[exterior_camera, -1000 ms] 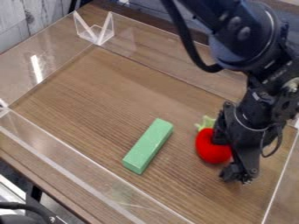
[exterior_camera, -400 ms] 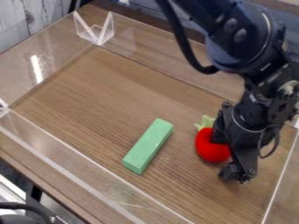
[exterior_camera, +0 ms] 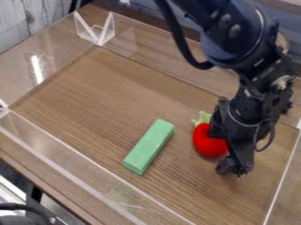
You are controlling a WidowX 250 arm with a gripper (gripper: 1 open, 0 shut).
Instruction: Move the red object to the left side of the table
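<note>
The red object (exterior_camera: 209, 141), a small round toy with a green leafy top, sits on the brown wood-grain table (exterior_camera: 106, 97) at the right, near the front. My black gripper (exterior_camera: 231, 156) points straight down just right of it, low over the tabletop. It is open, and its body hides the toy's right edge. One dark finger (exterior_camera: 240, 167) reaches the wood to the toy's lower right. Whether a finger touches the toy I cannot tell.
A flat light-green block (exterior_camera: 150, 147) lies diagonally just left of the red toy. Low clear acrylic walls (exterior_camera: 59, 171) border the table on all sides. A clear angled bracket (exterior_camera: 97, 31) stands at the far left corner.
Hardly anything differs. The red toy sits very slightly further up and left in the picture, the gripper staying right beside it. The green block has not moved.
</note>
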